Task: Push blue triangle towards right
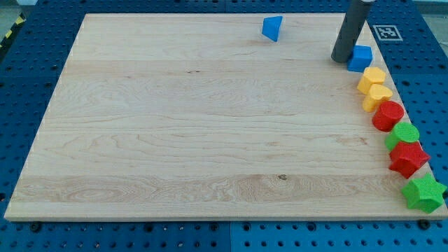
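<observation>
The blue triangle stands near the view's top edge of the wooden board, a little right of centre. My tip is the lower end of the dark rod, to the right of and slightly below the triangle, well apart from it. The tip sits just left of a blue cube, close to or touching it.
A column of blocks runs down the board's right edge below the blue cube: a yellow block, a second yellow block, a red cylinder, a green block, a red star and a green star.
</observation>
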Robot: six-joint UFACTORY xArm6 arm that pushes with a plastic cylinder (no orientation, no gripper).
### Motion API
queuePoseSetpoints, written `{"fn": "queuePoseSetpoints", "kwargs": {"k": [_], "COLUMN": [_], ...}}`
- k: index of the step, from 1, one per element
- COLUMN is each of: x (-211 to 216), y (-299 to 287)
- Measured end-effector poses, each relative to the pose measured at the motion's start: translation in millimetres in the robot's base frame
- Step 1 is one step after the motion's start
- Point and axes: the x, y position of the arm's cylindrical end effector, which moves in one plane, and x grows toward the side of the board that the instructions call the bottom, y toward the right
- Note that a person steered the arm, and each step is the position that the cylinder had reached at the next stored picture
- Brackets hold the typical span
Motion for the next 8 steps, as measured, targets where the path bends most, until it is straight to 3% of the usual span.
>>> {"fn": "queuePoseSetpoints", "kwargs": {"k": [2,4,5,6,8], "x": [0.0,-4.2,-38.6,-85.4,-90.8], "y": [0.0,-93.4,-156.6,-184.3,-149.1]}}
